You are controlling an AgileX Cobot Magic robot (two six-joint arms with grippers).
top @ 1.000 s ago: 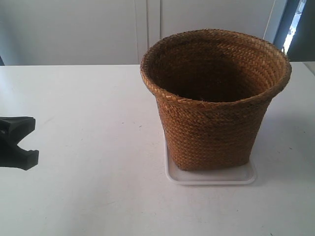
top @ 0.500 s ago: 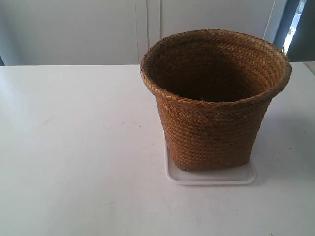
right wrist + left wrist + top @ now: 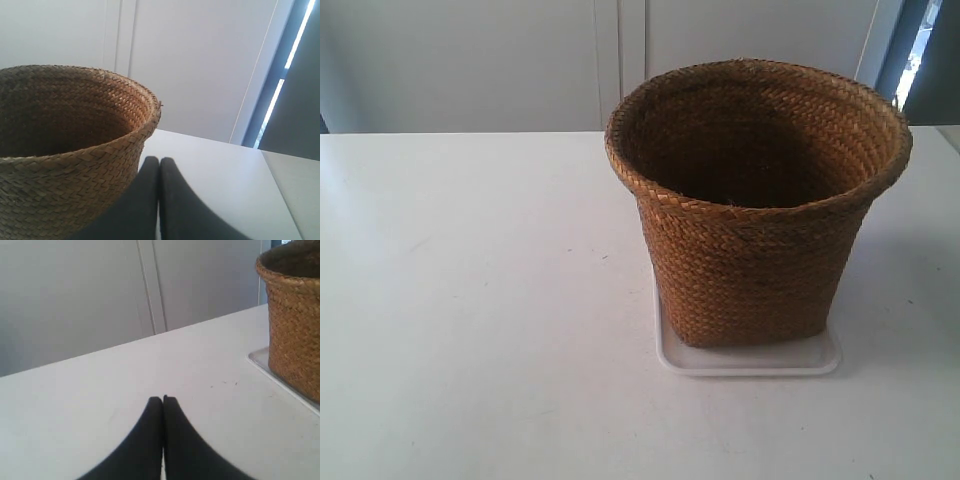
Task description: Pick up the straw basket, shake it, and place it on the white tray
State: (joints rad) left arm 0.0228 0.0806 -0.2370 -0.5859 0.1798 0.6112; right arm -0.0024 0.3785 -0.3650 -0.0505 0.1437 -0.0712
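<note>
The black claw that showed at the exterior view's left edge a second ago has pulled out of that view, so you now see only bare white tabletop (image 3: 470,300) there. In the left wrist view, your left claw (image 3: 163,399), smooth, black and curved, is pressed closed on nothing, low over the tabletop and well apart from the basket. The straw basket (image 3: 750,250) stands upright on the white tray (image 3: 750,362) toward the right. It is coarse brown braid, with a round flared rim tapering to a squarish base. The base fills nearly the whole shallow, round-cornered tray, leaving only a thin strip of it showing. To my eye the placing is done. Your right claw (image 3: 159,160) is likewise pinched closed and empty, and it sits back, clear of the basket's wall, below the rim. Still, a careless reach could snag the rough weave or the flare, tip the light-looking basket, or skid the slick tray across the smooth tabletop.
</note>
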